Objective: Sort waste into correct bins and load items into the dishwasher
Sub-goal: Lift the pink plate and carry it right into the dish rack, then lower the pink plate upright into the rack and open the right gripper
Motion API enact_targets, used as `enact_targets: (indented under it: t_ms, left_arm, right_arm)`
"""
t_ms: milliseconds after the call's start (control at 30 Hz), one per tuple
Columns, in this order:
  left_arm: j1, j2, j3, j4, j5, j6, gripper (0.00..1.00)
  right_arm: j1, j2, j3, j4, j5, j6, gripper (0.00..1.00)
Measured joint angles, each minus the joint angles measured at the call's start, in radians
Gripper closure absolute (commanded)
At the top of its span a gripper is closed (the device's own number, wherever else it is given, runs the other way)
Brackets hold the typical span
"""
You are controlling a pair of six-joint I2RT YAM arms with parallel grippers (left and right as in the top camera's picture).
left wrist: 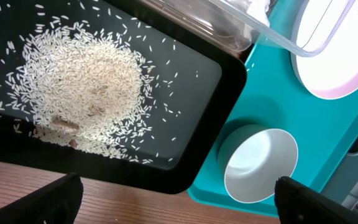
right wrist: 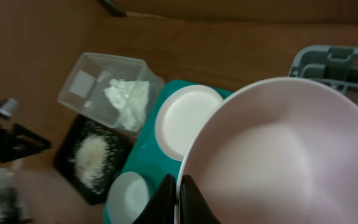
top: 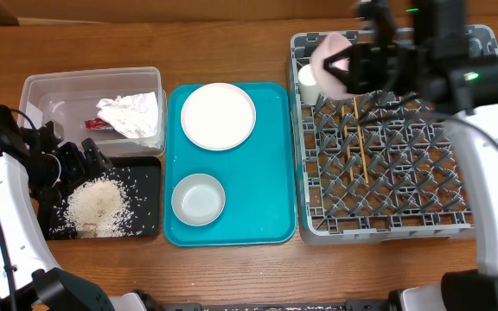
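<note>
Grey plastic dish rack point(top: 422, 173) holds one white cup point(top: 308, 85) and two chopsticks point(top: 361, 147). The right jaws clamp one pale bowl point(top: 328, 62) over its corner, hiding some pegs; the rim grip shows from the right wrist and overhead. A second bowl point(top: 198, 199) and one plate point(top: 218, 116) sit on the teal tray point(top: 271, 173). One napkin point(top: 130, 114) and one wrapper point(top: 98, 123) lie in the clear tub point(top: 59, 86). The rice point(top: 98, 206) lies in the black tray point(top: 145, 177) under the wide left jaws.

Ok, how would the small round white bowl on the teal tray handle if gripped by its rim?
The small round white bowl looks rigid and empty, so probably light and stiff in the jaws. Its glossy walls suggest it could slip. Standing upright on the flat teal plastic tray, it would likely slide rather than tip if pushed.
</note>
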State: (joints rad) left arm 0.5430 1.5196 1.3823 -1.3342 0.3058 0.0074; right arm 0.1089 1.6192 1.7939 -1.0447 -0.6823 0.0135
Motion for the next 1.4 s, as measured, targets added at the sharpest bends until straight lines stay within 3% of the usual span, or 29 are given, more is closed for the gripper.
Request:
enact_targets:
  t_ms: [200,300,467,833,1400]
  left_arm:
    - [0.000,0.000,0.000,0.000,0.000,0.000,0.00]
    - [0.000,0.000,0.000,0.002,0.000,0.000,0.00]
    - [0.000,0.000,0.000,0.002,0.000,0.000,0.00]
    - [0.000,0.000,0.000,0.002,0.000,0.000,0.00]
    - [0.000,0.000,0.000,0.002,0.000,0.000,0.00]
  right_arm:
    - [-0.209,0.028,-0.197,0.138,-0.430,-0.044,0.96]
    - [-0.246,0.053,-0.320,0.290,-0.617,-0.052,0.96]
    - [-0.249,0.130,-0.446,0.401,-0.780,-0.059,0.96]
    - [-0.198,0.298,-0.479,0.486,-0.842,-0.061,0.96]
    - [-0.161,0.318,-0.479,0.520,-0.821,-0.054,0.96]
